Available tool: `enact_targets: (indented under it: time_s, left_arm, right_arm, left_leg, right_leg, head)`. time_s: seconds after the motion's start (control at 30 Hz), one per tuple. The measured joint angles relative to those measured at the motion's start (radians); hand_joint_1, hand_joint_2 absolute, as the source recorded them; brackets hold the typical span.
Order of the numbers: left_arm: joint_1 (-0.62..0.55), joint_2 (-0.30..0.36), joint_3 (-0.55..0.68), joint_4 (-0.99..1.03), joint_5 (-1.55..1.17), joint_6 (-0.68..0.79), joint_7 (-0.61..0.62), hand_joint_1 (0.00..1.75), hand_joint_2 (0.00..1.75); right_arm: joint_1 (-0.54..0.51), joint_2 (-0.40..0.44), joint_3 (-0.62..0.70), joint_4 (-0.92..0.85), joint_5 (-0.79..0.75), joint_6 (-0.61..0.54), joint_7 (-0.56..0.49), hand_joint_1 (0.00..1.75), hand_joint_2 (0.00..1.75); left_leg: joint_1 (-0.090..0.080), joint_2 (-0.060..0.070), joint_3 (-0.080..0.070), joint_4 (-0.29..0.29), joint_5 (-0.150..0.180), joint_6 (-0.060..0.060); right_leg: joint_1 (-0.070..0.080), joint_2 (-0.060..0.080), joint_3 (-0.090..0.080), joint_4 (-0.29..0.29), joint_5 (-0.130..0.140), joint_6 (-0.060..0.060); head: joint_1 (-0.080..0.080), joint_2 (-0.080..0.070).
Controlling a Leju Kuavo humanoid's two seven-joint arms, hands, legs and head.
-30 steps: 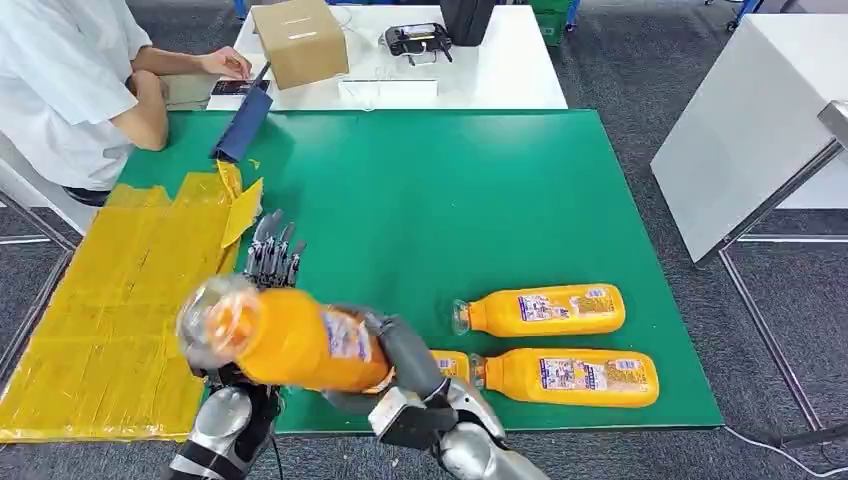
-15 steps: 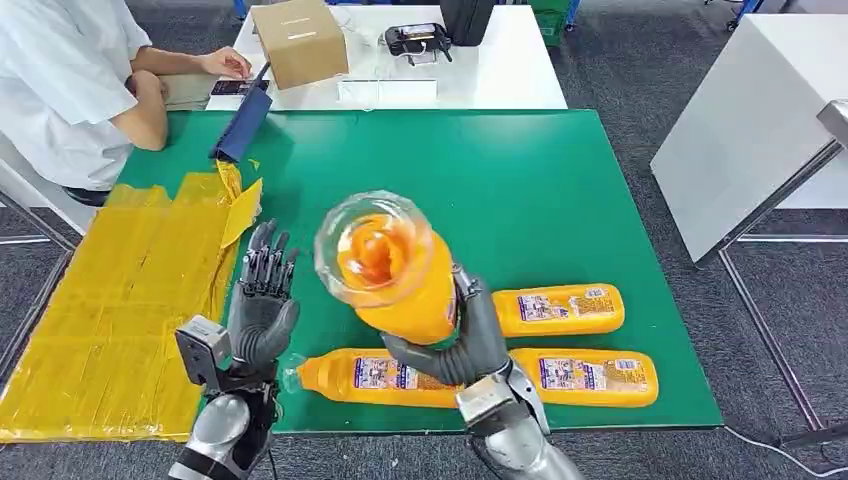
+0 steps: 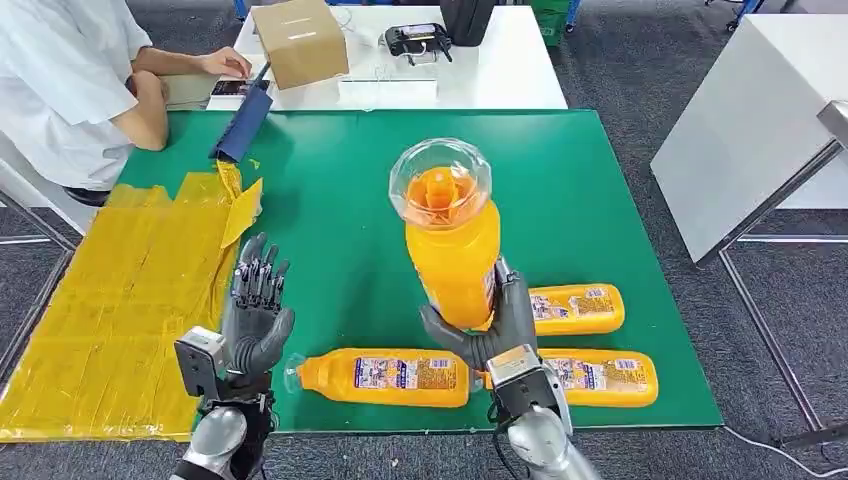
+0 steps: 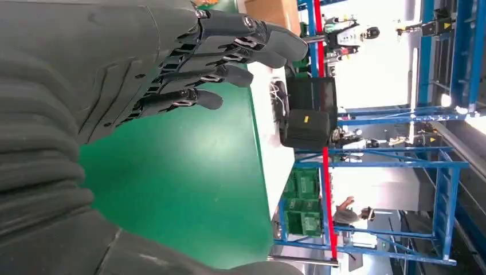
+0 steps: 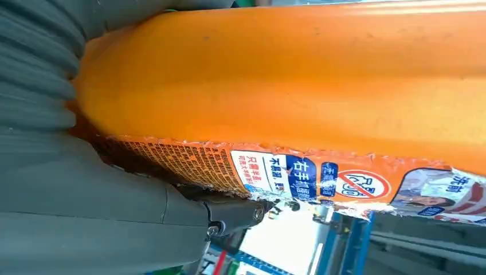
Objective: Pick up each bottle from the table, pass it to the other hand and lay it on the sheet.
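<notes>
Bottle (image 3: 452,255) is standing upright above the green tabletop (image 3: 350,190), right hand (image 3: 490,335) gripping its lower body. Left hand (image 3: 255,315) is waiting beside it, fingers (image 3: 258,272) spread, holding nothing. Handover advice: bring the bottle across to the left palm; release only once the left fingers are closing firmly.

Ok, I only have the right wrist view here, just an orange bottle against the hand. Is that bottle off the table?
Observer: Yes. The right hand holds the orange juice bottle upright above the green table.
Operator: And the left hand?
Observer: The left hand is raised with fingers apart, holding nothing, next to the yellow sheet.
Operator: Any bottles lying on the table?
Observer: Three, all on their sides near the front edge: the middle bottle, the far bottle and the near bottle.
</notes>
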Motion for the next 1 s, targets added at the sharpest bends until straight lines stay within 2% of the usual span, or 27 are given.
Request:
enact_targets:
  time_s: [0.17, 0.4, 0.63, 1.0]
  left_arm:
    - [0.015, 0.000, -0.003, -0.039, -0.018, -0.023, -0.016, 0.00, 1.75]
    - [0.032, 0.002, -0.030, -0.117, -0.021, -0.044, -0.026, 0.00, 1.75]
    - [0.035, 0.002, -0.040, -0.136, -0.009, -0.061, -0.035, 0.00, 1.75]
    - [0.025, 0.002, -0.108, -0.159, -0.005, -0.118, -0.046, 0.00, 1.75]
  right_arm:
    - [-0.018, 0.010, -0.017, 0.064, -0.001, 0.000, 0.047, 1.75, 1.75]
    - [-0.080, 0.031, -0.055, 0.213, -0.009, 0.001, 0.060, 1.75, 1.75]
    - [-0.112, 0.046, -0.061, 0.289, 0.021, 0.017, 0.078, 1.75, 1.75]
    - [-0.204, 0.085, 0.016, 0.420, 0.141, 0.043, 0.109, 1.75, 1.75]
  left_leg:
    - [0.000, 0.000, 0.000, 0.000, 0.000, 0.000]
    - [0.000, 0.000, 0.000, 0.000, 0.000, 0.000]
    - [0.000, 0.000, 0.000, 0.000, 0.000, 0.000]
    - [0.000, 0.000, 0.000, 0.000, 0.000, 0.000]
  right_leg:
    - [0.000, 0.000, 0.000, 0.000, 0.000, 0.000]
    - [0.000, 0.000, 0.000, 0.000, 0.000, 0.000]
    - [0.000, 0.000, 0.000, 0.000, 0.000, 0.000]
    - [0.000, 0.000, 0.000, 0.000, 0.000, 0.000]
  head:
    - [0.000, 0.000]
    - [0.000, 0.000]
    - [0.000, 0.000]
    - [0.000, 0.000]
